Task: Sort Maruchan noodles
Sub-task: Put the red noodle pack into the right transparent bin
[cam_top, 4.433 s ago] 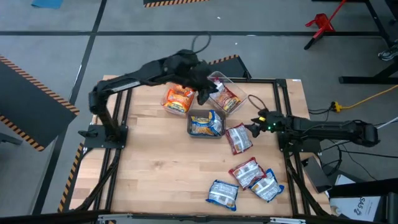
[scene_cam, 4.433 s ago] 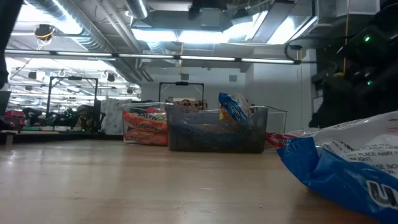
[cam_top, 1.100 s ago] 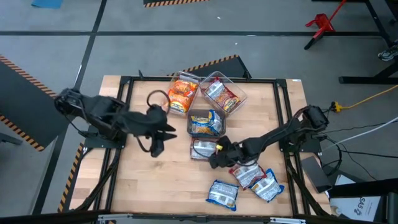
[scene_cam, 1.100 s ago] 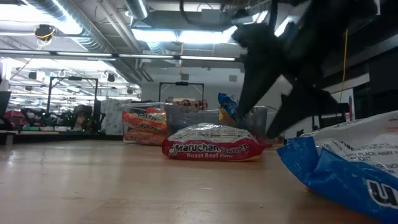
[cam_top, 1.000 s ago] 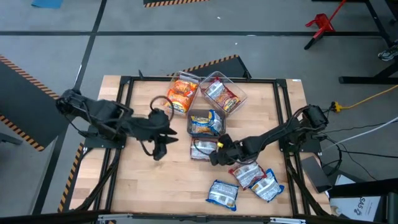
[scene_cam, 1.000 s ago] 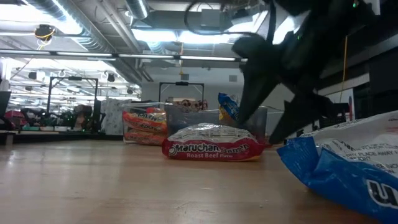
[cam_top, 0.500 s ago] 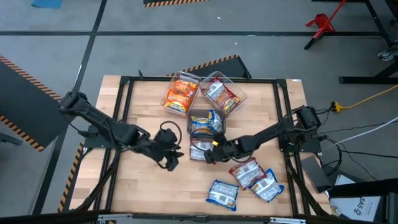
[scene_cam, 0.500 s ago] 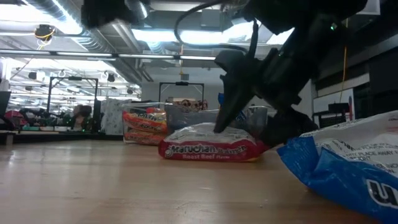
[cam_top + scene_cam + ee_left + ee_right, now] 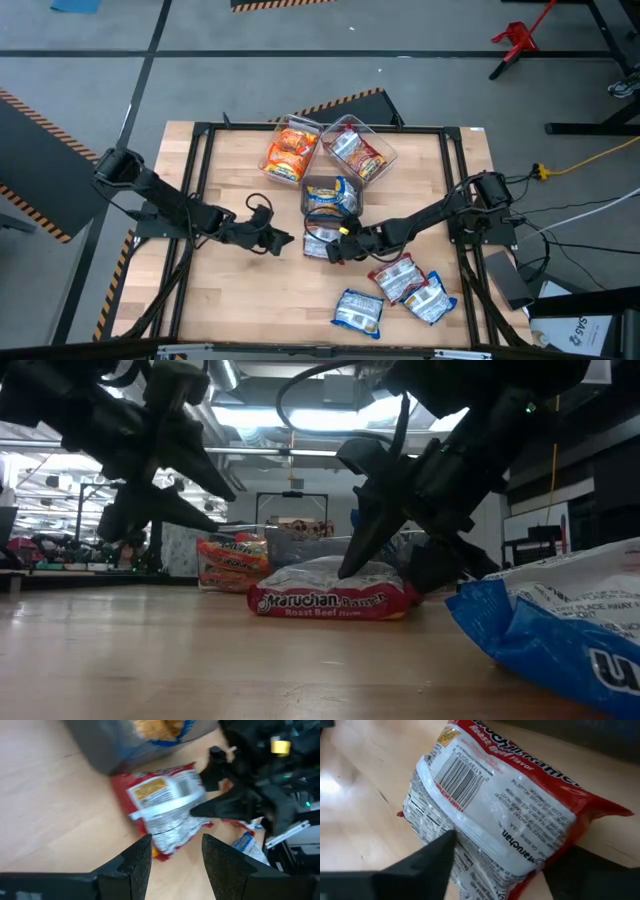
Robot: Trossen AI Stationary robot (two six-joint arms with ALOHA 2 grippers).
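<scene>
A red-and-white Maruchan packet (image 9: 318, 240) lies flat on the table, barcode side up, just in front of the bin with blue packets (image 9: 330, 197). My right gripper (image 9: 338, 246) comes in from the right and is down on this packet (image 9: 520, 795). My left gripper (image 9: 286, 241) hangs low just left of the packet (image 9: 165, 805), open, with nothing between its fingers (image 9: 135, 865). Orange packets fill the far-left bin (image 9: 290, 155) and red ones the far bin (image 9: 355, 150). My right gripper straddles the packet's end that faces the arm, its fingers still part open. It slants down from the table's right, its fingers across the packet. The packet (image 9: 335, 600) rests flat on the wood.
Three loose packets lie at the near right: a red-and-white one (image 9: 398, 278) and two blue ones (image 9: 430, 298) (image 9: 358, 310). The black frame rail (image 9: 190, 250) runs round the table. Bare wood lies at the near left.
My left gripper has dropped from high over the bins to just above the table, rolling as it came, and now stands beside the packet. My right gripper has sunk a little onto the packet, which has moved a good way toward the table's left edge.
</scene>
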